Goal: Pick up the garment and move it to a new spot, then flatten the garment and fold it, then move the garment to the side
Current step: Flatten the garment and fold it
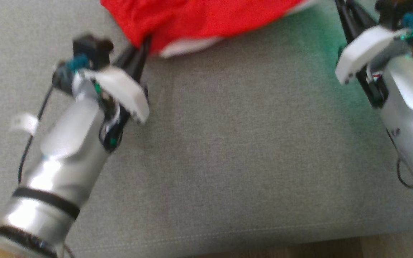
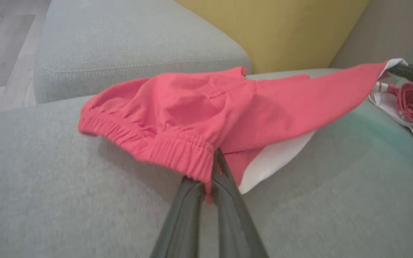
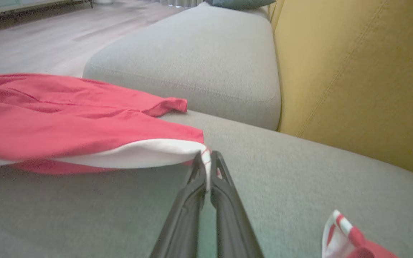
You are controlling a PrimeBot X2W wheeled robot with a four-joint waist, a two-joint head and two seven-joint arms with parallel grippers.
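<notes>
The red garment (image 2: pixel 192 107), with a gathered elastic band and a white layer showing along one edge, is stretching across the grey sofa seat (image 2: pixel 48 200), spreading over the middle of the left wrist view and sitting at the top centre of the head view. The left fingers (image 2: pixel 183 218) are pinching the elastic band, closed tight on the fabric at the lower centre of the left wrist view. The right fingers (image 3: pixel 186 211) are gripping the white-edged corner at the garment's other end, closed on it at the centre of the right wrist view. A red-and-white striped cloth (image 3: pixel 339 229) is lying near, at the lower right of that view. A yellow backrest (image 3: pixel 353 71) is rising behind the seat, with a second grey cushion (image 3: pixel 192 61) beside it. A small white tag (image 1: pixel 23 123) is hanging on the left arm's cable, too blurred to read.
</notes>
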